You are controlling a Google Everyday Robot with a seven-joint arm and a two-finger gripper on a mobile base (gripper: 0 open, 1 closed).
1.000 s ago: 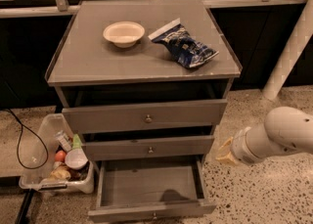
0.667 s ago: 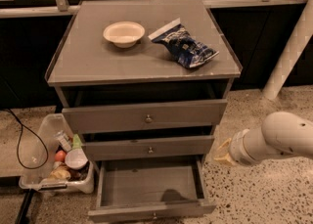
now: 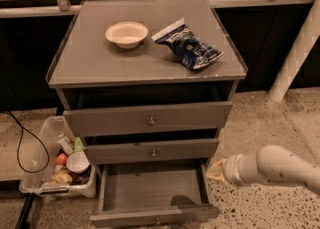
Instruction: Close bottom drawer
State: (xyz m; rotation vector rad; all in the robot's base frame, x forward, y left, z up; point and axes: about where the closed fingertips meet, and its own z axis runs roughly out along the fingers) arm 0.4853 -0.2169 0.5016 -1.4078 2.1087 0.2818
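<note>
Shows the bottom drawer [image 3: 150, 192], a shallow grey tray with a narrow front and a small round knob [image 3: 158, 220], pulled far out toward the near side from under the middle drawer [image 3: 152, 151] of the grey cabinet [image 3: 145, 70], with a dark shadow on its floor at the near right. Places the gripper [image 3: 216, 171], a yellowish tip on the white arm [image 3: 280, 168] reaching in from the right, low and just beside the drawer's right wall toward its far end. The gripper is shut. Cannot tell whether it holds anything, or whether it touches the drawer.
</note>
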